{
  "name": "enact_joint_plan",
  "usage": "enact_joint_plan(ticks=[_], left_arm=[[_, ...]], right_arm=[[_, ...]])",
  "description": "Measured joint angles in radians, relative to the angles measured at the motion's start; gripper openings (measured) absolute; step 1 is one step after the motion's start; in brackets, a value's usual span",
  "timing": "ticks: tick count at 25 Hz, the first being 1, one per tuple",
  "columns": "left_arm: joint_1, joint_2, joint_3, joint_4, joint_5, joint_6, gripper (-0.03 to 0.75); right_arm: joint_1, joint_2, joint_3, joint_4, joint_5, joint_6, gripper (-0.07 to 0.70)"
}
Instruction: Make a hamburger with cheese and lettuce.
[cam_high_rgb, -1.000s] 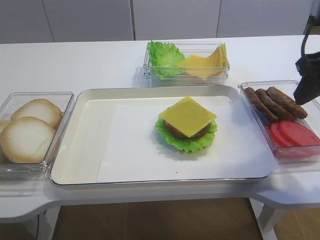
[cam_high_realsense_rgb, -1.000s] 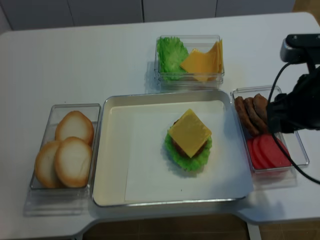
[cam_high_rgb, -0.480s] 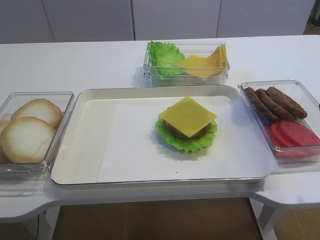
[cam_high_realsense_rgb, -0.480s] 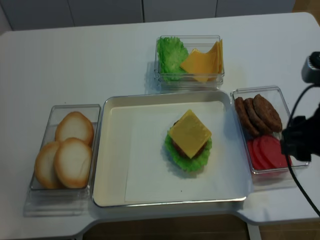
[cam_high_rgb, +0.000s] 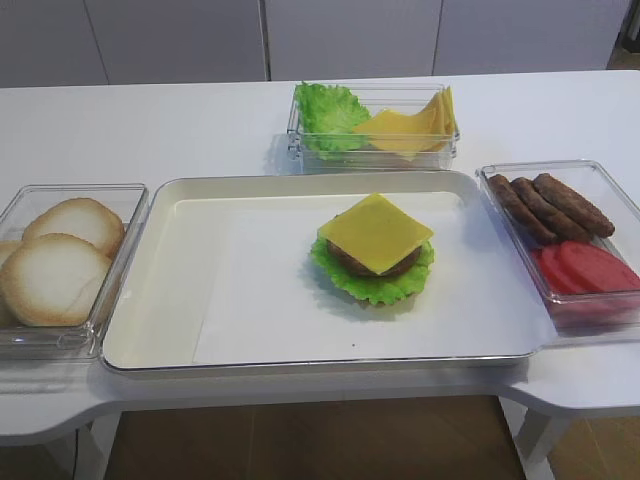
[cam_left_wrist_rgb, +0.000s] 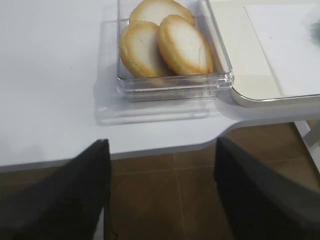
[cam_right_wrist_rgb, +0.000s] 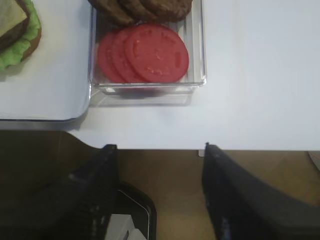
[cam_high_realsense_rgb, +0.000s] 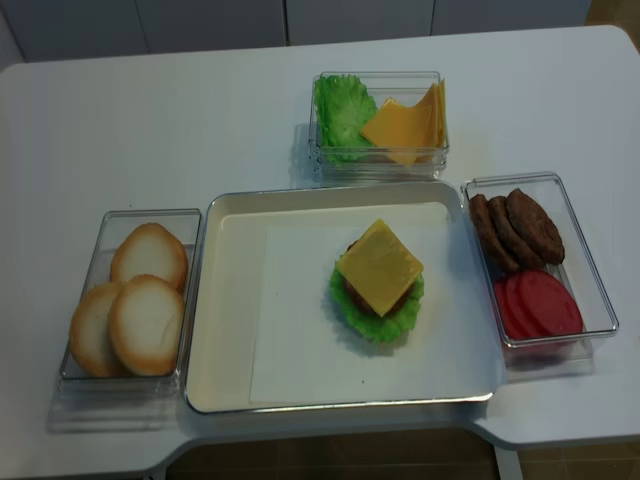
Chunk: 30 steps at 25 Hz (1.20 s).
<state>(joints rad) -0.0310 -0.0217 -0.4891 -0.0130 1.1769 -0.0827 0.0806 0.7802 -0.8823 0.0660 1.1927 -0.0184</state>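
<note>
Looking down from the high view, no gripper shows; the hamburger (cam_high_rgb: 373, 252) sits mid-tray (cam_high_rgb: 170, 300), one cheese (cam_high_rgb: 376, 232) slice cornerwise over one patty on the lettuce (cam_high_rgb: 372, 282). Around it are three buns (cam_high_rgb: 55, 270), three spare patties (cam_high_rgb: 550, 205), a few tomato slices (cam_high_rgb: 585, 268), and a bin of spare leaf and cheese slices. The right wrist view shows the right gripper (cam_right_wrist_rgb: 157, 192) spread wide and empty off the table edge, with the hamburger (cam_right_wrist_rgb: 17, 35) ahead and far left of its fingers (cam_right_wrist_rgb: 92, 190) and the tomatoes straight ahead. The left wrist view shows the left gripper (cam_left_wrist_rgb: 162, 195) likewise parted and empty, with three buns (cam_left_wrist_rgb: 167, 45) directly ahead. The second high view confirms the counts. With a top bun probably next, the left arm is nearer.
</note>
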Motion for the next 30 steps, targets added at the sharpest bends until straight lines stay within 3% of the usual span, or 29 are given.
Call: enact_joint_plan(ticks=[6,26,30], left_arm=[[0.0,0.0,0.0,0.0,0.0,0.0,0.476],[0.0,0.0,0.0,0.0,0.0,0.0,0.476],[0.0,0.0,0.0,0.0,0.0,0.0,0.476]], right_arm=[[0.0,-0.128,0.0,-0.012,0.067,0.0,0.408],[-0.002,-0.536,0.0,0.047,0.086,0.0,0.408],[-0.002,-0.614,0.043,0.067,0.088,0.0,0.407]])
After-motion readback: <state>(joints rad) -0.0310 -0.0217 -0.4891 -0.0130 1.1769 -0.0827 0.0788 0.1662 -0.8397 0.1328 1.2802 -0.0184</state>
